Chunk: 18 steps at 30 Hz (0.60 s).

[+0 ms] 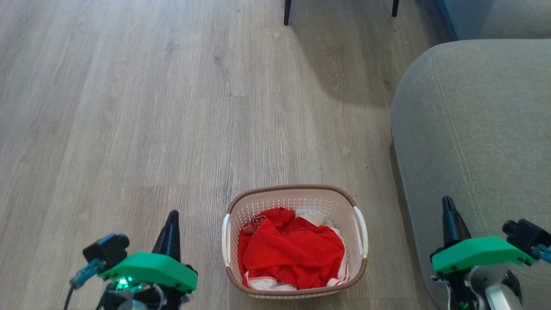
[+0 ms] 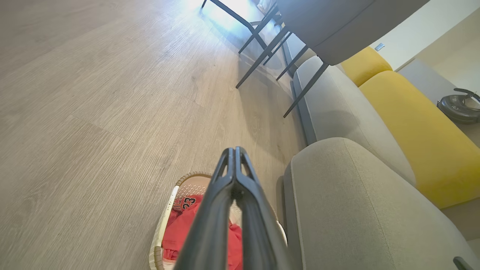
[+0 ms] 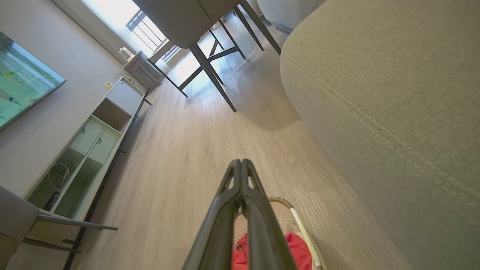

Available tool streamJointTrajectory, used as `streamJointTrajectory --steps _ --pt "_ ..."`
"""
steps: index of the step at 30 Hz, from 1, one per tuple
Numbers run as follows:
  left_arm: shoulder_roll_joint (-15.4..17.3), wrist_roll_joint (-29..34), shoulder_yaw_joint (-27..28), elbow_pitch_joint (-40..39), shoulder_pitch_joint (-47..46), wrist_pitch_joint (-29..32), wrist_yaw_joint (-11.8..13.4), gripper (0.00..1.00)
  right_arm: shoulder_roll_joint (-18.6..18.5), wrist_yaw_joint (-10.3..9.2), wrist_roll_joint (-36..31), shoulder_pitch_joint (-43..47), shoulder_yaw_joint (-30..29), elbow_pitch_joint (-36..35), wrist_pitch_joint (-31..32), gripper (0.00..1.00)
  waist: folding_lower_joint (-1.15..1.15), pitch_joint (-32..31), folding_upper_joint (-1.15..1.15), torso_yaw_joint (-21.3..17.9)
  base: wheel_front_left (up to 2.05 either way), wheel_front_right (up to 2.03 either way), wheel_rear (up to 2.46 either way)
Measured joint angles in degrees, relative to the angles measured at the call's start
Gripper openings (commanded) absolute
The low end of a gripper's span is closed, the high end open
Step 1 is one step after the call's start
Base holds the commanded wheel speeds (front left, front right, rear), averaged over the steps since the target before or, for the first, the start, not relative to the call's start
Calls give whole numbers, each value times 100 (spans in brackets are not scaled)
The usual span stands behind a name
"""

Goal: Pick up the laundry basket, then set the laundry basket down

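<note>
Basket (image 1: pixel 294 188) stands on the wood floor (image 1: pixel 129 107), low in the head view between the two tools and just beside the grey sofa (image 1: pixel 473 129); a red shirt (image 1: pixel 292 252) lies crumpled in it over white cloth (image 1: pixel 316 217); dark digits on the shirt read as "23" in the left wrist view. Left tool (image 1: pixel 173 214) sits off the basket's left side; right tool (image 1: pixel 447 200) sits off its right side, in front of the sofa; both point forward, clear of the basket, fingers pressed together with nothing between them.
</note>
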Motion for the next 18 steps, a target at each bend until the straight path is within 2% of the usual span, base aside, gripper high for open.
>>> streamJointTrajectory --steps 18 --pt "11 -1018 298 35 -99 252 -171 0 -5 0 975 -10 -100 59 265 0 0 -35 0 -70 0 0 0"
